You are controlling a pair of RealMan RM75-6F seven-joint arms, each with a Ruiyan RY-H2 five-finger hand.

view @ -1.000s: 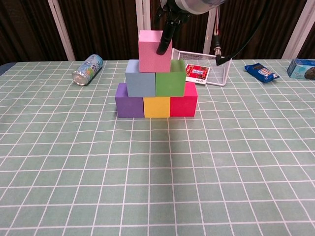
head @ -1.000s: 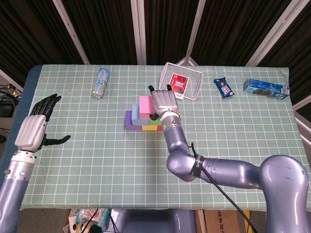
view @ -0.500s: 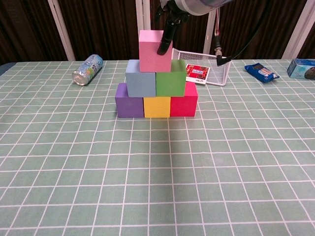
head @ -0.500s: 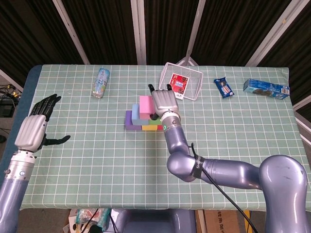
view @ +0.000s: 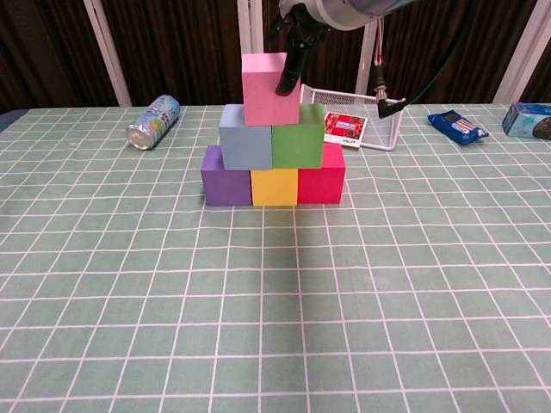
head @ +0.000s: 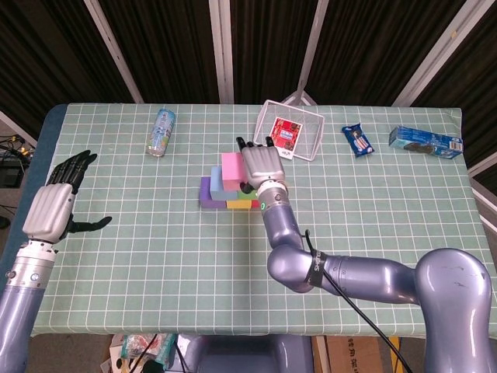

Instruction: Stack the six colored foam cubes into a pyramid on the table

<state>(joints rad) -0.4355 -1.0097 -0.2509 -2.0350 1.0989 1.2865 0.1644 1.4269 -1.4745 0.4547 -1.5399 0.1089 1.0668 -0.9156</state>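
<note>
Six foam cubes stand as a pyramid mid-table. Purple (view: pixel 225 176), yellow (view: pixel 274 187) and red (view: pixel 321 181) form the bottom row. Blue-grey (view: pixel 245 138) and green (view: pixel 297 138) sit on them. The pink cube (view: pixel 265 90) (head: pixel 231 165) is on top. My right hand (head: pixel 260 165) (view: pixel 301 26) hangs over the stack's right side, thumb pressed on the pink cube's front face and other fingers behind it, holding it. It hides the green cube in the head view. My left hand (head: pixel 54 206) hovers at the table's left edge, fingers spread, holding nothing.
A drink can (head: pixel 161 132) (view: pixel 155 122) lies at the back left. A white wire basket (head: pixel 295 107) (view: pixel 389 129) with a red card stands just behind the stack. A snack packet (head: pixel 357 141) and a blue box (head: pixel 425 141) lie at the back right.
The right hand and the pink cube have stayed where they were on top of the stack. The left hand has stayed put.
</note>
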